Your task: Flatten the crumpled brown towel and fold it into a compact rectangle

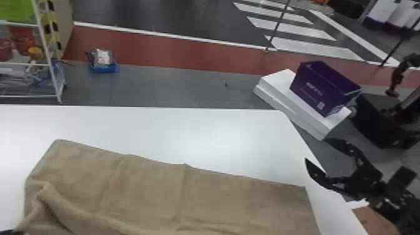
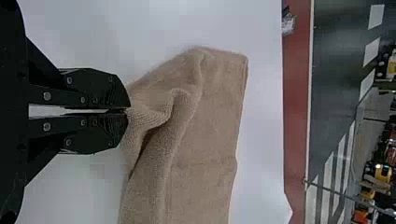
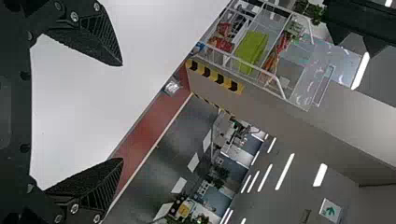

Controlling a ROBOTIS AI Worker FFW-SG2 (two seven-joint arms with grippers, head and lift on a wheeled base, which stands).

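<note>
Standing beyond brown towel (image 1: pixel 150 184) and white table (image 1: pixel 203 134), purple box (image 1: pixel 322 86)

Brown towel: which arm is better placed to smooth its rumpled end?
Probably left: the left gripper pinches the towel beside the rumples; the right gripper hangs open by the table's right edge.

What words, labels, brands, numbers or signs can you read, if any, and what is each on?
No text is legible.
Purple box: white print and a small pale square, too blurred to read.
Green-and-white sign: an arrow mark, no readable words.
Brown towel: no print seen.
</note>
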